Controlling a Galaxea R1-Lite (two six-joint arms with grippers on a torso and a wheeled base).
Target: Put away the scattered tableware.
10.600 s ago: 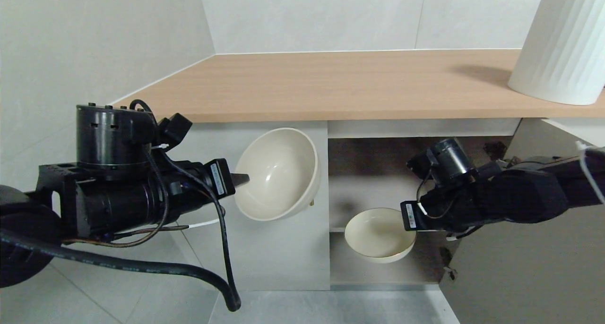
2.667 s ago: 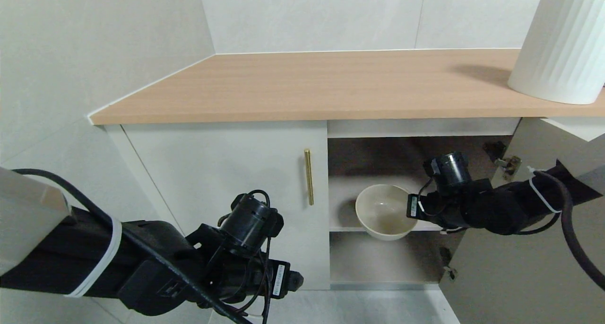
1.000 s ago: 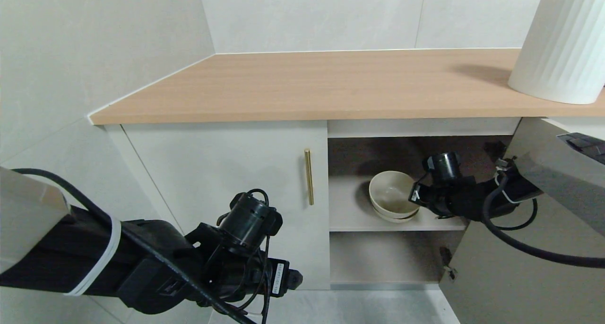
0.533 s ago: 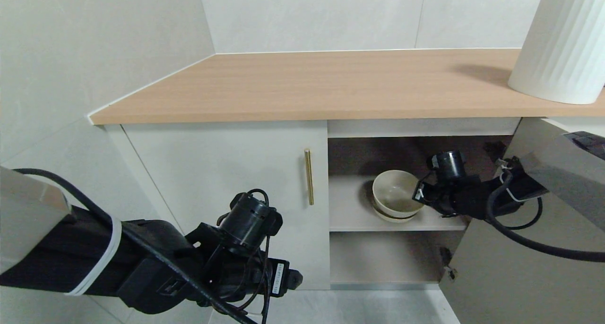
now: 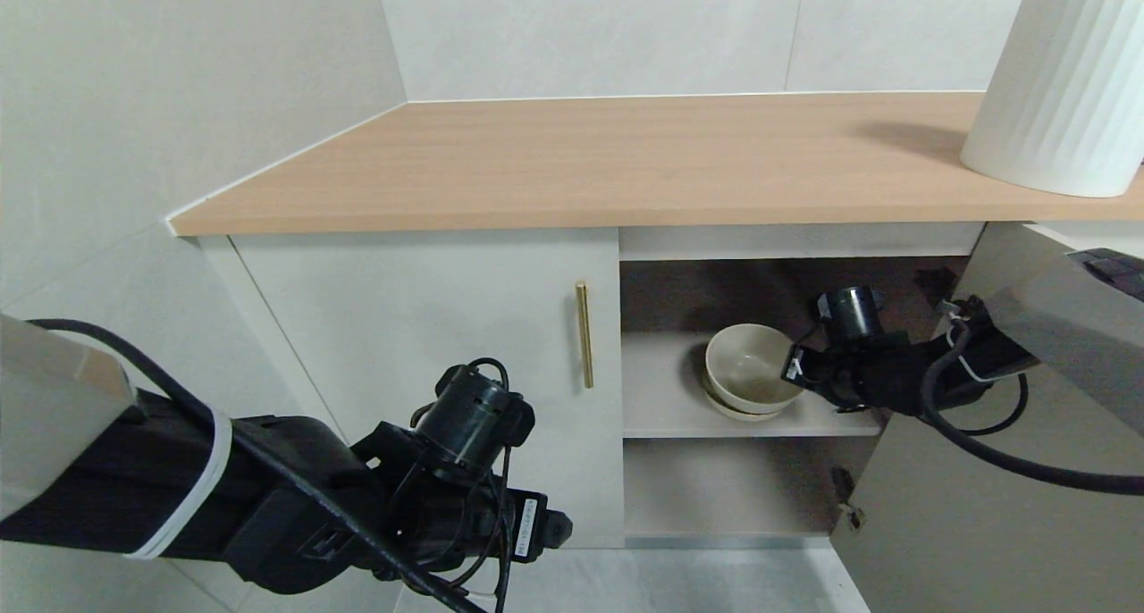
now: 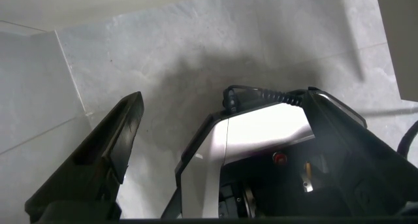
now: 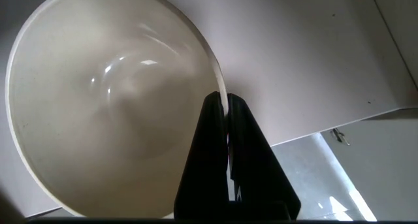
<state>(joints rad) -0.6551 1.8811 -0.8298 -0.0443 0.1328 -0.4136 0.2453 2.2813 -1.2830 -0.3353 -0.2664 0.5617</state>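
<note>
The wooden countertop (image 5: 626,162) spans the cabinet. A ribbed white vessel (image 5: 1064,86) stands at its right end, cut off by the frame edges. Below, the left door (image 5: 429,354) is closed. The right door (image 5: 983,506) stands swung out, leaving that compartment open at the front. The shelf (image 5: 657,398) inside has bare surface between the tableware and the closed door's edge.

A cream bowl (image 5: 749,372) sits upright on the shelf, nested in a second bowl (image 5: 728,410) of which only a rim sliver shows; full seating cannot be confirmed. The right gripper (image 7: 226,103) is clamped on the upper bowl's rim, one finger inside and one outside.

The left gripper (image 6: 222,96) hangs low before the closed door, fingers spread wide and empty, over floor tiles (image 6: 196,48). A slim brass handle (image 5: 582,334) runs vertically along the closed door's right edge.
</note>
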